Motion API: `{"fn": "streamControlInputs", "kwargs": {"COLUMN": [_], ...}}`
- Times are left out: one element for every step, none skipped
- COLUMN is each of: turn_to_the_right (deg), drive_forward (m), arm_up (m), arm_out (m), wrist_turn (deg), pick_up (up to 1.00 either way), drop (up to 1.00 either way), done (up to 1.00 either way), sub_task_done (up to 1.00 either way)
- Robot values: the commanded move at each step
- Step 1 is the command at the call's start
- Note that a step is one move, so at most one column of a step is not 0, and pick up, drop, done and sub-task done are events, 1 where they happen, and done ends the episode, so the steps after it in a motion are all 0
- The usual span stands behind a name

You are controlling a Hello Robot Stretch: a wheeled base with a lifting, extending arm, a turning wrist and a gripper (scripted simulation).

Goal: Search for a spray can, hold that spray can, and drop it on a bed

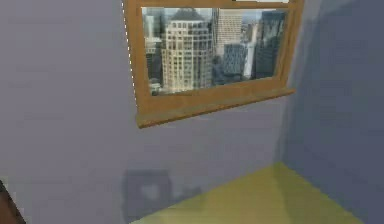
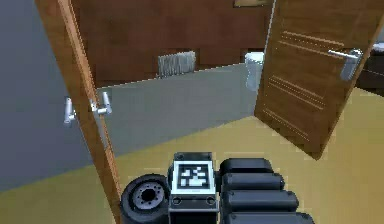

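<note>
At the bottom edge of the arm side view lies the dark, ribbed arm (image 2: pixel 255 190), drawn in close to the robot. A white square with black marks (image 2: pixel 196 178) sits at its end. Left of that square is the gripper (image 2: pixel 148 198), seen as a dark round body low over the yellowish floor. Its fingers cannot be made out, so I cannot tell whether it holds anything.
Close ahead stands a grey-blue wall (image 1: pixel 60 110) with a wood-framed window (image 1: pixel 215 50) onto city towers, and a room corner to the right. Two wooden doors (image 2: pixel 85 90) (image 2: pixel 315 75) frame an opening to a grey-floored room with a wall grille (image 2: pixel 177 63) and a white fixture (image 2: pixel 255 62).
</note>
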Motion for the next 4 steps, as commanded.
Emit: {"fn": "streamControlInputs", "kwargs": {"turn_to_the_right": [-45.0, -3.0, 45.0, 45.0], "drive_forward": [0.00, 0.00, 0.00, 0.00], "arm_up": [0.00, 0.00, 0.00, 0.00], "arm_out": [0.00, 0.00, 0.00, 0.00], "wrist_turn": [0.0, 0.0, 0.0, 0.0], "pick_up": [0.00, 0.00, 0.00, 0.00], "drop": [0.00, 0.00, 0.00, 0.00], "done": [0.00, 0.00, 0.00, 0.00], "sub_task_done": [0.00, 0.00, 0.00, 0.00]}}
